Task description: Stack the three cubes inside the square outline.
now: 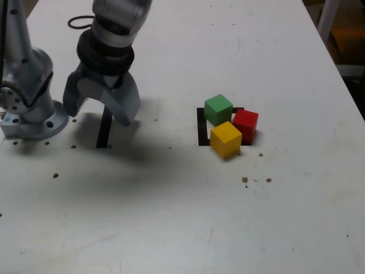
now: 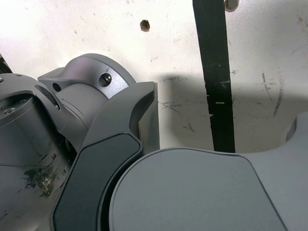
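Three cubes sit side by side on the table in the exterior view: a green cube, a red cube and a yellow cube. They touch each other and cover most of the square outline, whose black tape shows along its left side. My gripper hangs well to the exterior view's left of the cubes, above a straight black tape strip. Its jaws stand open with nothing between them. The wrist view shows only my grey fingers, the arm's grey base, the tape strip and bare table.
The arm's grey base is bolted at the exterior view's left edge. A black cable loop lies behind the arm. Small dark crumbs dot the table in front of the cubes.
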Motion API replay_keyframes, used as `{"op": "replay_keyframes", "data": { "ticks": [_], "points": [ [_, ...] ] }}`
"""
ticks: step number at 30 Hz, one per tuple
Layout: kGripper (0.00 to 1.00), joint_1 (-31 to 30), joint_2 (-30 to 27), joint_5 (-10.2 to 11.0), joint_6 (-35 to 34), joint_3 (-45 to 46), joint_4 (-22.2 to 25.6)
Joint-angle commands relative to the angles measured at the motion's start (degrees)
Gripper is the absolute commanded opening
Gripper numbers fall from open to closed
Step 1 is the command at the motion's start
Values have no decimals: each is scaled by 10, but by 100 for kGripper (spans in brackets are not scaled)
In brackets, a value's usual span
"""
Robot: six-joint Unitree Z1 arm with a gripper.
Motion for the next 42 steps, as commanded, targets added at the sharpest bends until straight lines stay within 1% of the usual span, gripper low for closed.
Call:
{"op": "replay_keyframes", "data": {
  "ticks": [1, 12, 16, 19, 22, 24, 26, 27, 29, 33, 38, 42],
  "points": [
    [100, -1, -2, 1, -6, 1, 2],
    [100, 2, 1, 4, -27, 0, 2],
    [100, 3, 1, 7, -26, -7, 11],
    [99, 6, 1, 8, -23, -20, 32],
    [99, 13, 0, 12, -15, -45, 78],
    [99, 18, -4, 24, -9, -77, 134],
    [99, 21, -16, 40, -5, -104, 171],
    [99, 23, -23, 46, -3, -114, 180],
    [100, 25, -41, 59, 2, -139, 190],
    [100, 26, -64, 71, 16, -198, 192],
    [100, 25, -62, 74, 30, -259, 198],
    [99, 21, -42, 69, 33, -307, 214]
  ]
}}
